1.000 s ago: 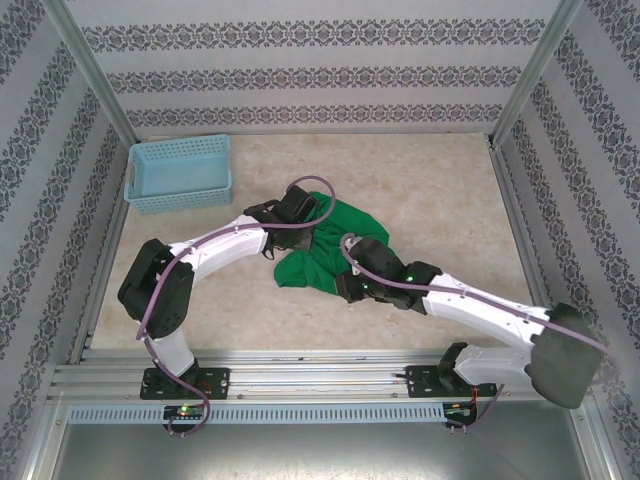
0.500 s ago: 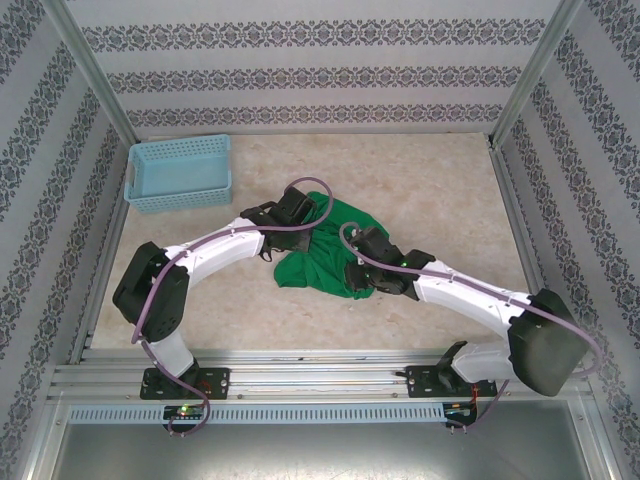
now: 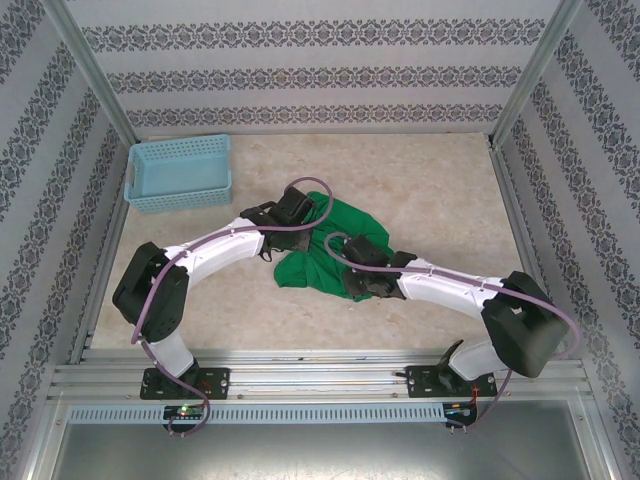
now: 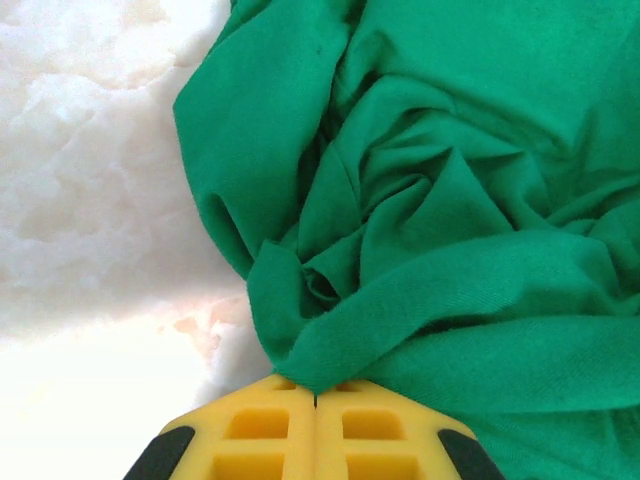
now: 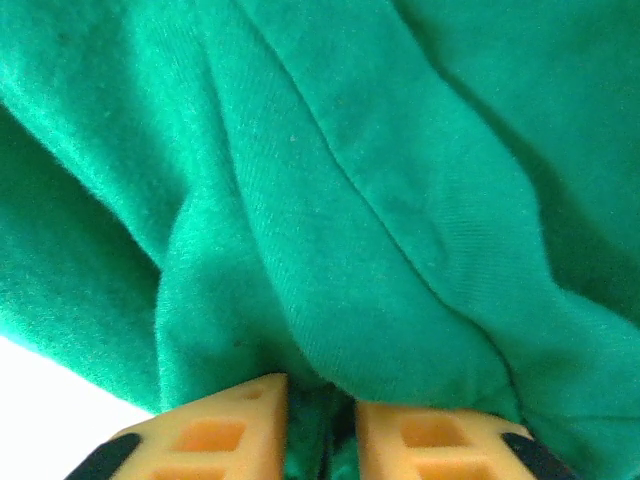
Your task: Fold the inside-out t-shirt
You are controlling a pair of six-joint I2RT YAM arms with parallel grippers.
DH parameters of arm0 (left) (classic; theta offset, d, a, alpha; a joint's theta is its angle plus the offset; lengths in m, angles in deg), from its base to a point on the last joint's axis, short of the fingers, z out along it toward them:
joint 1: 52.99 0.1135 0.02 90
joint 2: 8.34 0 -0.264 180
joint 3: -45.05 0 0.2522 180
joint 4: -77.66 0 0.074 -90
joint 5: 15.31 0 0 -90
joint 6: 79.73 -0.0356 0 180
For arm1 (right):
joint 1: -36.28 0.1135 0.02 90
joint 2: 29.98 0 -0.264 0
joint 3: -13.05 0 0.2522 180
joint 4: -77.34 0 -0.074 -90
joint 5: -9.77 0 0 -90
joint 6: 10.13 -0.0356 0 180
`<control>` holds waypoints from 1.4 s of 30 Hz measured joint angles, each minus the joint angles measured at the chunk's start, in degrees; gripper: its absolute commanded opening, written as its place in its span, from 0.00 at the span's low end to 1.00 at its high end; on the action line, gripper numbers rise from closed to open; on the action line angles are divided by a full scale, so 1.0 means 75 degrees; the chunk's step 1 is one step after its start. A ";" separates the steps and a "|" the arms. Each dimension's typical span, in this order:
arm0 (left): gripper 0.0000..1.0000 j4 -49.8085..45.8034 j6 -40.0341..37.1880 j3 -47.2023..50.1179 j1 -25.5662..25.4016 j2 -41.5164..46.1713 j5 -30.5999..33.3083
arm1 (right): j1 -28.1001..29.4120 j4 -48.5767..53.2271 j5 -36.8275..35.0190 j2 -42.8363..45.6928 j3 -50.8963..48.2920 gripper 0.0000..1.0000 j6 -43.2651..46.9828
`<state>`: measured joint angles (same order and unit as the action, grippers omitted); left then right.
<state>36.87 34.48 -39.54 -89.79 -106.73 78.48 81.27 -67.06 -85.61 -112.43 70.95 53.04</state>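
The inside-out t-shirt [image 3: 348, 222] is bright green and lies bunched in a crumpled heap at the middle of the table. My left gripper [image 3: 316, 224] sits at the heap's upper left edge. In the left wrist view its yellow fingers [image 4: 262, 432] meet, and the left gripper [image 4: 316, 392] pinches a thin fold of the t-shirt [image 4: 450, 200]. My right gripper [image 3: 353, 273] presses into the heap's near side. In the right wrist view the right gripper [image 5: 320, 412] is closing on a bunch of the t-shirt [image 5: 350, 150], with green cloth wedged in the narrow gap.
A light blue mesh basket [image 3: 178, 201] stands at the back left of the table, apart from the shirt. Patterned walls and metal posts enclose the table on three sides. Bare marbled tabletop [image 3: 440, 190] surrounds the heap.
The right arm has folded in toward the middle, its elbow swinging left, and its gripper has lowered onto the cloth. The left arm has stayed still.
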 measured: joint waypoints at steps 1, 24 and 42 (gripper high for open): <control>0.00 0.0000 0.0000 0.0000 0.0000 0.0000 0.0050 | 0.0052 0.0044 -0.0003 0.0012 0.0000 0.20 -0.0006; 0.00 -0.0968 -0.0286 -0.2751 0.0105 -0.1536 0.0271 | 0.0388 0.0175 -0.0163 0.4718 -0.1084 0.00 -0.0251; 0.69 -0.0431 0.0189 0.0434 0.0096 0.1256 -0.0892 | -0.0501 -0.0090 -0.1332 0.5843 -0.2646 0.00 -0.1708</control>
<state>33.64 35.90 -36.28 -89.06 -97.31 71.79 77.51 -67.73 -95.60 -68.61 51.10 40.23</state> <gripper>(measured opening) 0.690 0.060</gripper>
